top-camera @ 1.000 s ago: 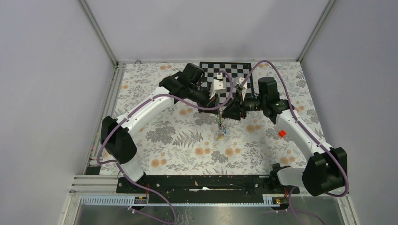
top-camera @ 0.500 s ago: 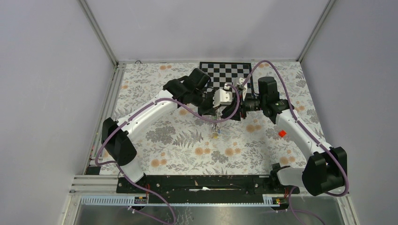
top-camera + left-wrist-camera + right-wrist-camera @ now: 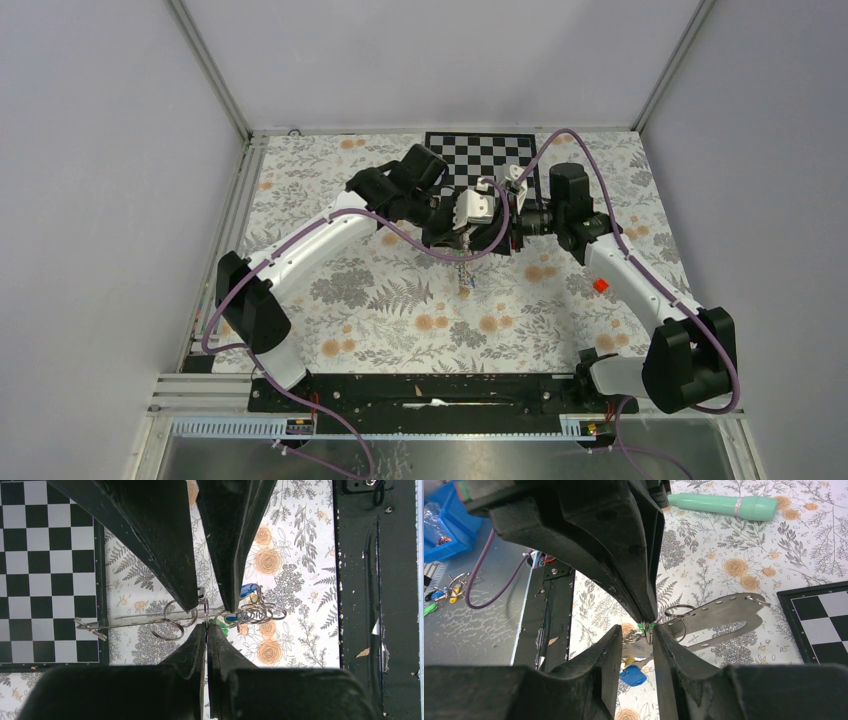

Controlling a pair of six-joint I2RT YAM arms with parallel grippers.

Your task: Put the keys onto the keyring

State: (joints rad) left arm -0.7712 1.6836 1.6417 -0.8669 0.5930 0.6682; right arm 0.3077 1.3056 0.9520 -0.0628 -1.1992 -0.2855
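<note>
In the top view both grippers meet above the mat's middle, the left gripper [image 3: 462,236] facing the right gripper [image 3: 478,238]. A small bunch of keys [image 3: 463,280] hangs below them. In the left wrist view my left gripper [image 3: 206,626] is shut on the thin silvery keyring [image 3: 205,611]. A green key [image 3: 220,625], a blue key [image 3: 248,589] and several linked rings [image 3: 261,613] hang beside it. In the right wrist view my right gripper [image 3: 637,630] is open, and its fingers straddle the keyring [image 3: 650,625]. A blue key [image 3: 633,675] dangles below.
A perforated metal strip [image 3: 135,620] hangs from the rings. A checkerboard [image 3: 480,155] lies at the back. An orange-red block [image 3: 601,285] sits on the right. A mint-green piece [image 3: 724,505] lies on the floral mat. The black base rail [image 3: 375,580] runs along the near edge.
The left gripper has turned a little beside the right gripper and has stayed closed on the ring. The hanging keys have shifted slightly left.
</note>
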